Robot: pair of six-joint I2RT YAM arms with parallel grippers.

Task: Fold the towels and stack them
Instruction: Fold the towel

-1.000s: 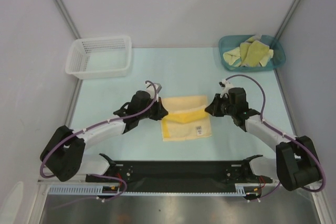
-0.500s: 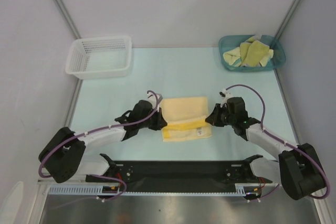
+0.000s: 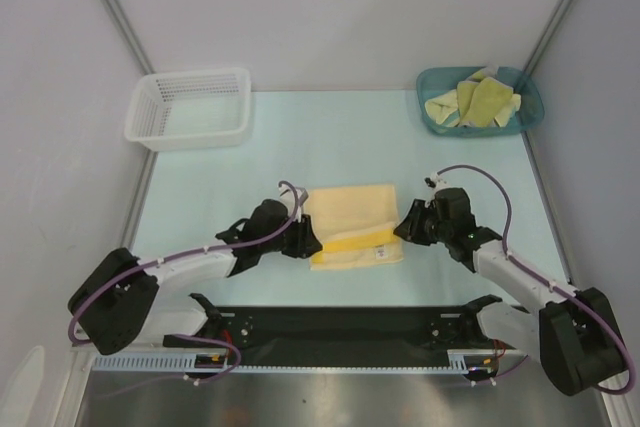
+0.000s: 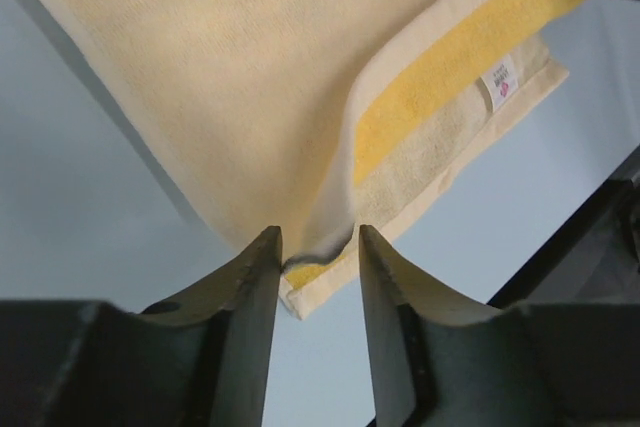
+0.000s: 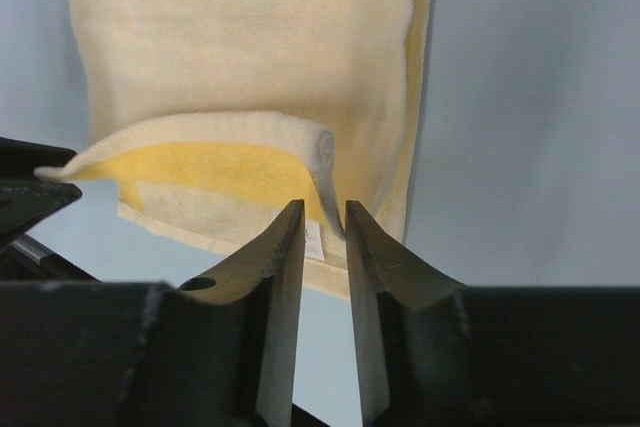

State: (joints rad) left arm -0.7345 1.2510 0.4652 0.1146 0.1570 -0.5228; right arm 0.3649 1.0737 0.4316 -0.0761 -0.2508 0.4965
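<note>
A pale yellow towel [image 3: 345, 209] lies folded over on the table between my two arms, with a brighter yellow band and a small white tag [image 4: 500, 82] showing along its near edge. My left gripper [image 3: 308, 244] sits at the towel's near left corner. Its jaws [image 4: 317, 242] stand apart, and the corner of the towel [image 4: 250, 67] lies loose between the tips. My right gripper [image 3: 400, 230] is at the near right corner with a narrow gap between its jaws [image 5: 322, 209]. The rolled fold of the towel [image 5: 240, 47] lies just ahead of them. More towels [image 3: 480, 99] are heaped in the far right bin.
A teal plastic bin [image 3: 428, 82] stands at the far right corner and a white mesh basket [image 3: 190, 75] at the far left. A black rail [image 3: 340, 322] runs along the near edge between the arm bases.
Both grippers drew the towel's edge toward the near side, folding it over. Their jaws, shut a second ago, have parted and let go of the cloth.
</note>
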